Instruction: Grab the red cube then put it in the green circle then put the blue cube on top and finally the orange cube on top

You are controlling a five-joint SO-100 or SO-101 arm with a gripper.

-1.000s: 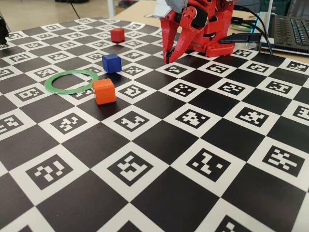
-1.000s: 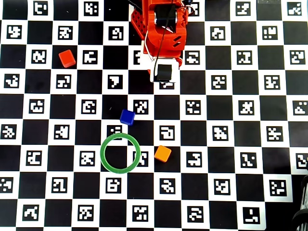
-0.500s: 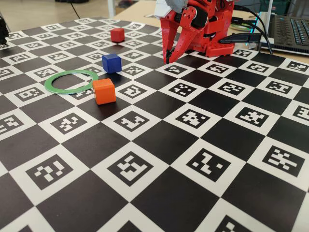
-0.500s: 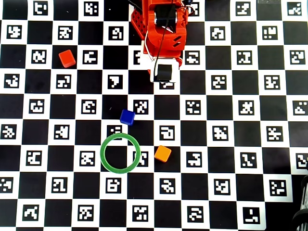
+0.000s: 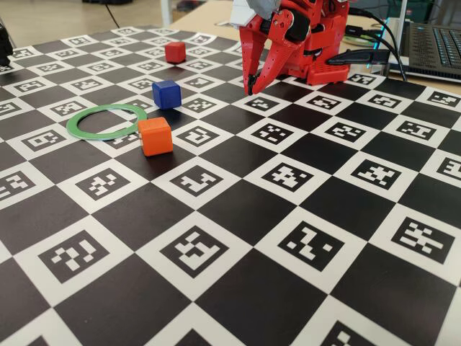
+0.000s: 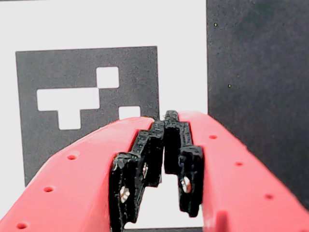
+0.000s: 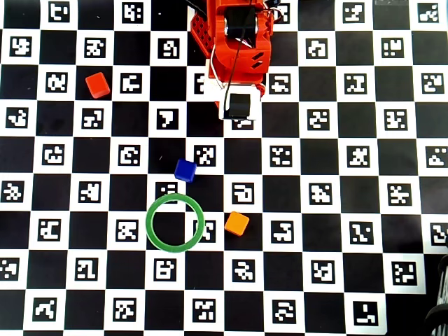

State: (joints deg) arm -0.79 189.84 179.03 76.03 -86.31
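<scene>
Claw (image 6: pixel 165 116): red, two fingers w/ black toothed pads (image 6: pixel 145 164); tips meet in wrist view, nothing between them. Hangs tip-down close to the arm base (image 5: pixel 317 43), well apart from all three cubes. In fixed view the tip (image 5: pixel 250 89) sits just above the mat; in overhead view the claw itself is hidden under the arm.

Ring (image 7: pixel 175 222): thin, flat, light green, lies on the mat (image 7: pixel 315 231), centre open, nothing inside. Taken as landmark for items below (overhead view). Also seen in fixed view (image 5: pixel 106 120).

Blue cube (image 7: pixel 185 170): near the ring, just above its top edge, not touching. On the mat, upright. Fixed view (image 5: pixel 166 94): beyond the ring.

Orange cube (image 7: pixel 236 223): just beside the ring's right edge, small gap, not touching. On the mat. Fixed view (image 5: pixel 155 136): nearest the camera, next to the ring.

Red cube (image 7: pixel 97 85): well apart from the ring, far up and to the left. On the mat, alone. Fixed view (image 5: pixel 175 52): farthest of the three.

Mat: black/white checker w/ coded square markers, covers table.

Arm base: red, far above the ring, top centre in overhead view (image 7: pixel 238 42).

Laptop (image 5: pixel 432 43): beyond the mat, far side from the ring, fixed view only; cables beside it.
</scene>
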